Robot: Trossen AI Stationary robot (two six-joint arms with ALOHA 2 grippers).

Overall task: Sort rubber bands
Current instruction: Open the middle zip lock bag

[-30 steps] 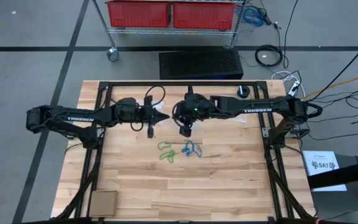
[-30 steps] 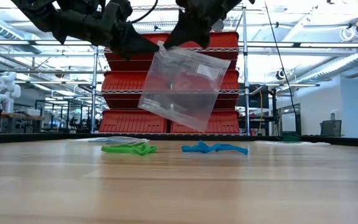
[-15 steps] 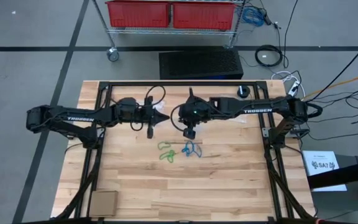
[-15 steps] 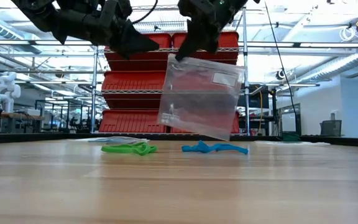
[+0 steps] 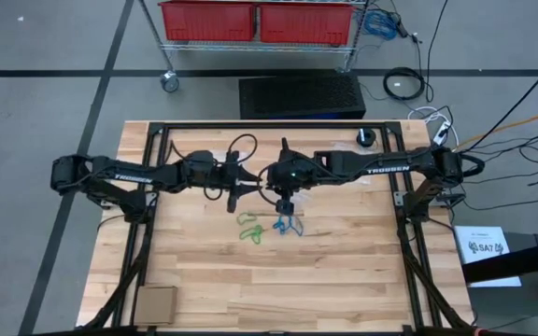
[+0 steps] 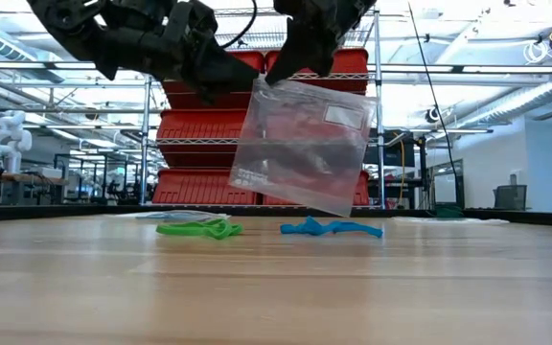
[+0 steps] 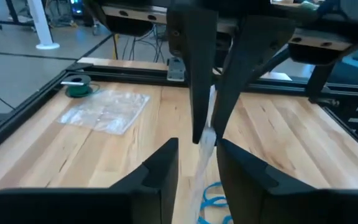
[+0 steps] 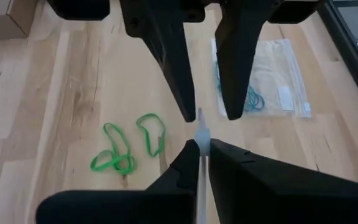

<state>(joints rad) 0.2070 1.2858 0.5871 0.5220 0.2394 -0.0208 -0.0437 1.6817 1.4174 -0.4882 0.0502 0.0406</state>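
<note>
The right claw [image 6: 274, 77] is pinched shut on the top edge of a clear, glossy plastic bag [image 6: 305, 144] that hangs crinkled above the pale wood-grain tabletop [image 6: 276, 287]. The left claw [image 6: 249, 84], its dark tapered fingers parted, flanks the bag's edge. Thin floppy rubber bands lie below on the tabletop: green loops [image 6: 197, 228] beside blue ones [image 6: 331, 228].
</note>
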